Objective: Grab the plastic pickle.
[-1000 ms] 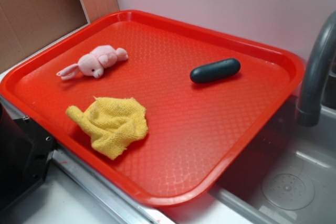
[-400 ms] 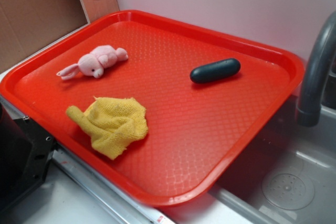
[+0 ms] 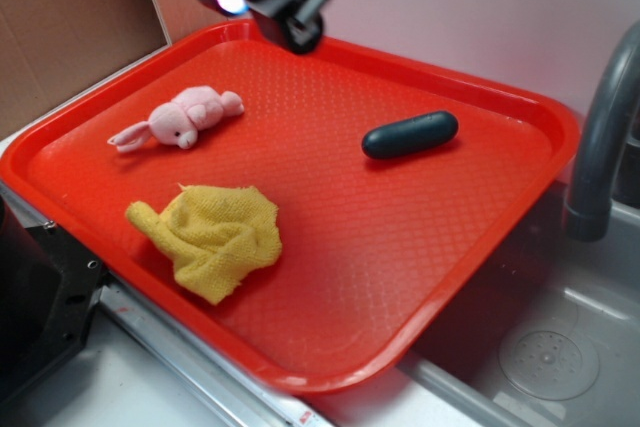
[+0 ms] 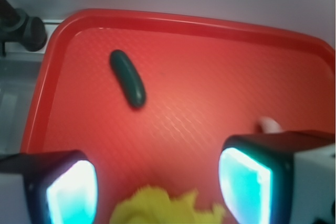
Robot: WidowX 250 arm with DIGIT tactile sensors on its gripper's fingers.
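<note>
Exterior view shows the whole red tray [image 3: 480, 247] with its fine diamond-textured surface, beside a sink with a grey faucet [image 3: 600, 137]. The wrist view shows the tray's interior. The plastic pickle [image 3: 410, 134], a smooth dark capsule, lies free toward the tray's far right. The end effector [image 4: 157, 192] hangs above the far rim, fingers spread, empty. Yellow terry cloth [image 3: 212, 237] sits crumpled; pink plush bunny [image 3: 182, 117] lies well apart.

Exterior view: oblique, from above the near edge, covering the whole red tray [image 3: 480, 277]. Wrist view: high, looking down between the fingers [image 4: 247, 182]; shared: tray [image 4: 184, 22], plastic pickle [image 3: 410, 134] [image 4: 127, 78].
</note>
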